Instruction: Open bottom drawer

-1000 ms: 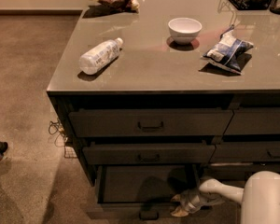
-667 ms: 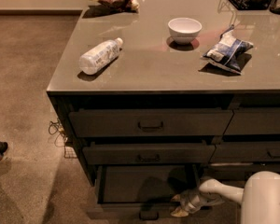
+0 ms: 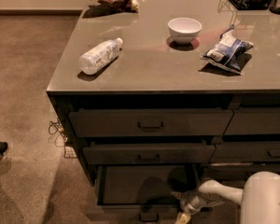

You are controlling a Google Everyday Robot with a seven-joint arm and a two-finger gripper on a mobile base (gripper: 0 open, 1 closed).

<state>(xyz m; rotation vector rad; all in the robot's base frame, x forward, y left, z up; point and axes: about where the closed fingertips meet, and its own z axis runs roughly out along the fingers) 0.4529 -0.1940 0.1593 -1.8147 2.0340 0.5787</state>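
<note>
Bottom drawer point(image 3: 135, 185) just left of hand point(image 3: 183, 212)

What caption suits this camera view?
Gripper low at front of the pulled-out bottom drawer; bottle, bowl, snack bag on countertop.

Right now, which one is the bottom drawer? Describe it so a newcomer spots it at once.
Start at the grey counter and go down its left stack of drawers to the lowest, the bottom drawer. It alone shows a plain dark interior, with the gripper by its front edge, right of its black handle; the two above show only fronts.
</note>
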